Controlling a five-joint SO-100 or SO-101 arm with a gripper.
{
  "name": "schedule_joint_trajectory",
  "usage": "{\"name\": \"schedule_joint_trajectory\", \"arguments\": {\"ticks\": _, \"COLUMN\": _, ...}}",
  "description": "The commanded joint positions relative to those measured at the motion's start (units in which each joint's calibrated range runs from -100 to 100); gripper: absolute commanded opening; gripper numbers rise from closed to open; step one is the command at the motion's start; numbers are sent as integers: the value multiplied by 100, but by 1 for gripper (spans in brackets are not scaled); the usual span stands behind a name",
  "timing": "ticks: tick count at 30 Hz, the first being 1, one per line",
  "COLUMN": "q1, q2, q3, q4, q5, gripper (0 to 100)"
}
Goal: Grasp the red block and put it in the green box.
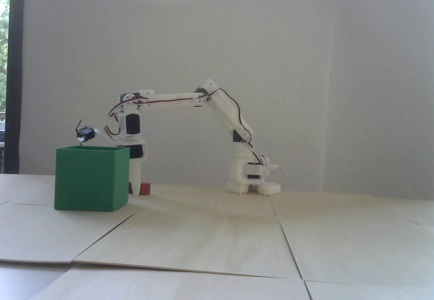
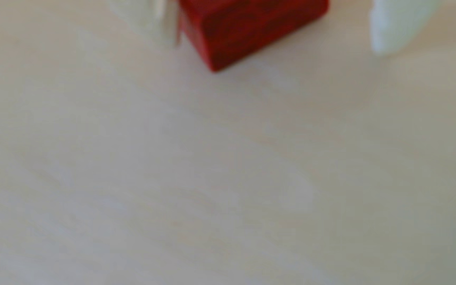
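In the fixed view, the white arm [image 1: 217, 110] is standing right of the middle and is reaching over to the left. Its gripper [image 1: 136, 191] is pointing straight down, with its tip sitting at the table [image 1: 217, 245]. The red block [image 1: 145, 188] is lying on the table low in the frame, left of the middle, right by that tip. One white finger [image 1: 136, 174] is standing in front of the block and hiding part of it. The green box [image 1: 91, 178] is sitting in the lower left part of the frame, just beside the gripper and the block. A small black part [image 1: 85, 133] is sticking out above the box.

In the wrist view, which is blurry, the red block [image 2: 248, 30] is sitting at the top middle of the frame. The gripper [image 2: 273, 46] is partly open around it. One finger [image 2: 397, 30] is off to the right, with a gap between it and the block. The other finger [image 2: 170, 27] is close against the block's left side. The block is resting on the pale table [image 2: 221, 178].
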Motion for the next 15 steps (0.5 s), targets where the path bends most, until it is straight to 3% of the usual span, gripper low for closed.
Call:
{"name": "schedule_joint_trajectory", "arguments": {"ticks": 1, "q1": -146, "q2": -144, "q3": -317, "q4": 30, "q5": 23, "gripper": 25}}
{"name": "schedule_joint_trajectory", "arguments": {"ticks": 11, "q1": -154, "q2": -136, "q3": -317, "q4": -189, "q5": -19, "gripper": 25}}
{"name": "schedule_joint_trajectory", "arguments": {"ticks": 13, "q1": -154, "q2": -128, "q3": -317, "q4": -298, "q5": -19, "gripper": 20}}
{"name": "schedule_joint_trajectory", "arguments": {"ticks": 15, "q1": -154, "q2": -128, "q3": -317, "q4": -408, "q5": -24, "gripper": 9}}
